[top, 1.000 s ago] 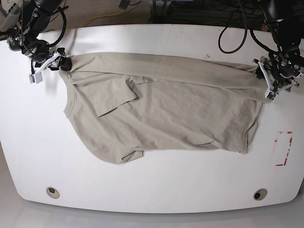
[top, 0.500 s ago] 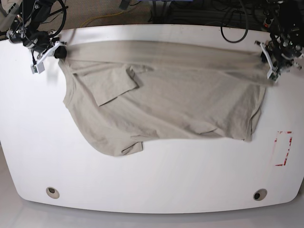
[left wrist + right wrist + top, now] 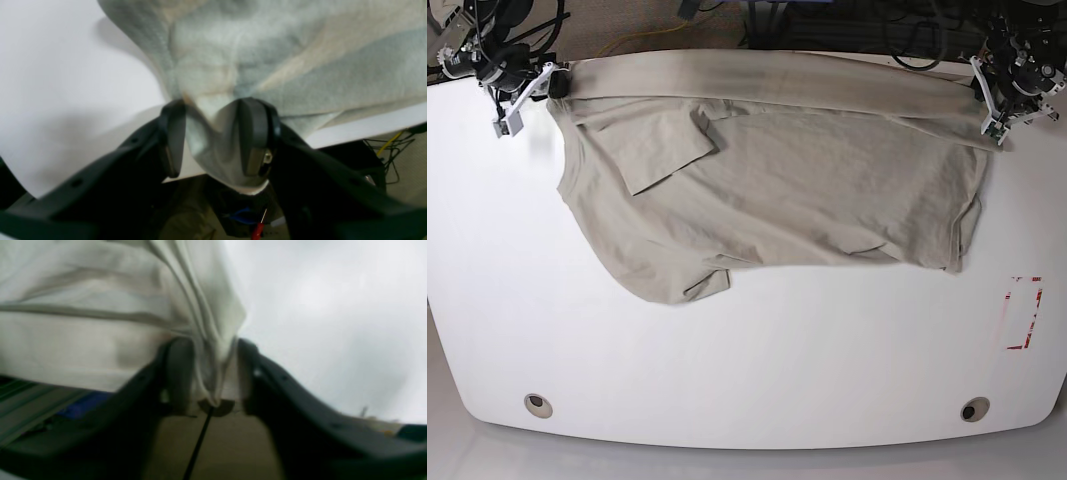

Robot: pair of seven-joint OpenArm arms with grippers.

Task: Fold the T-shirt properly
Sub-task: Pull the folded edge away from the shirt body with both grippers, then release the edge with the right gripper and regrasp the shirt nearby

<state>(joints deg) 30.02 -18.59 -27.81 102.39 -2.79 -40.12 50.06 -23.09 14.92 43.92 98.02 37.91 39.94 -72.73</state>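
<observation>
A broad white rounded table fills the scene, with dark cables and a brownish floor beyond its far edge. Across its far half lies the plain beige-khaki short-sleeved T-shirt of thin wrinkled fabric, stretched between my two ends. My left gripper is clamped on a bunched corner of that fabric, the dark fingers pressing the cloth from both sides at the table's far edge, the rest of the garment spreading away in front of me. My right gripper is likewise closed on a gathered fold of the shirt, pleats running straight into the gap between my fingers, bare white tabletop off to one side. In the base view the top edge of the shirt runs taut from my right gripper to my left gripper, while one sleeve is folded over the body near my right end and the lower hem droops toward the table's middle. A red-marked rectangle sits on the table well below my left gripper.
</observation>
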